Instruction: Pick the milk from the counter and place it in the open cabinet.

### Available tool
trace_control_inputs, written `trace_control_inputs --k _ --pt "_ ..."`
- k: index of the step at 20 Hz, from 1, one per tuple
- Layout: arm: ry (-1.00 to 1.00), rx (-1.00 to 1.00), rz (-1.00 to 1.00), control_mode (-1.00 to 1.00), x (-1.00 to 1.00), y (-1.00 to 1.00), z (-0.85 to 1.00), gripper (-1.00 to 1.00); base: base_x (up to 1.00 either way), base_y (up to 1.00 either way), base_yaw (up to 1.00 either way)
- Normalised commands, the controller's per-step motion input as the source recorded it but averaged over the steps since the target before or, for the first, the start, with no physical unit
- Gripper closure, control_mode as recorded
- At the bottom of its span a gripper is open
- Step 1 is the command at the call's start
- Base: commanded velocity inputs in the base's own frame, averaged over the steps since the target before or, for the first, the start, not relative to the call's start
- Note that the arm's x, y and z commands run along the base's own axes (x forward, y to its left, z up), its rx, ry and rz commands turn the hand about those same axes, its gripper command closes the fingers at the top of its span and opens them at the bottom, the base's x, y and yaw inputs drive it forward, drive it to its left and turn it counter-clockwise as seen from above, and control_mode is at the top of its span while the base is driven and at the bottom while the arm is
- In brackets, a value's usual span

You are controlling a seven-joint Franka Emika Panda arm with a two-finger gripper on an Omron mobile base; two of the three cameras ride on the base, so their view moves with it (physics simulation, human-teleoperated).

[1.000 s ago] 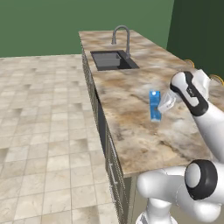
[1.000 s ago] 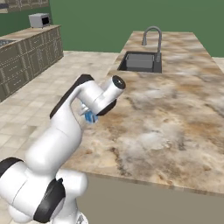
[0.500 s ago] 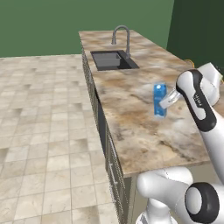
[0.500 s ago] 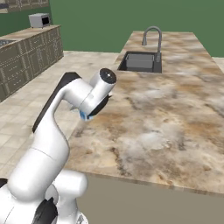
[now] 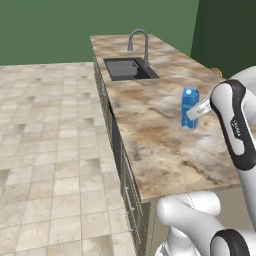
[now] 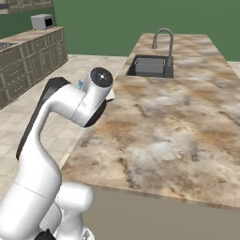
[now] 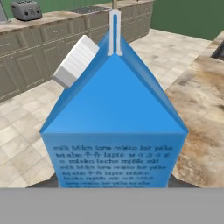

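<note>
The milk [image 5: 189, 107], a small blue gable-top carton with a white cap, hangs upright a little above the marbled counter [image 5: 150, 125], near its left side. My gripper [image 5: 197, 110] is shut on it from the right. The hand view has the milk [image 7: 113, 113] up close, with small dark print on its face and the dark fingertips at its lower corners. From the right base view, a sliver of the milk [image 6: 80, 85] peeks out behind my wrist, over the left edge of the counter [image 6: 178, 126]. The open cabinet is out of view.
A dark sink [image 5: 129, 69] with a grey curved faucet [image 5: 140, 42] sits at the counter's far end. Tiled floor [image 5: 50, 150] lies left of the counter. A second counter with drawers and a small appliance [image 6: 42, 21] runs along the far left wall.
The arm has lifted the milk off the counter and carried it a little up and toward the counter's edge. The wrist has risen with it.
</note>
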Motion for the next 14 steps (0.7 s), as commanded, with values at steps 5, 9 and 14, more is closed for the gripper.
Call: trace_control_inputs --k 5,9,14 --pt "0.0 0.0 -0.03 -1.0 -0.16 0.0 0.16 1.0 0.0 0.0 0.0" --pt "0.0 0.0 0.0 -1.0 0.0 0.03 0.0 1.0 0.0 0.0 0.0" --pt "0.0 0.0 0.0 -1.0 0.0 0.0 0.0 1.0 0.0 0.0 0.0"
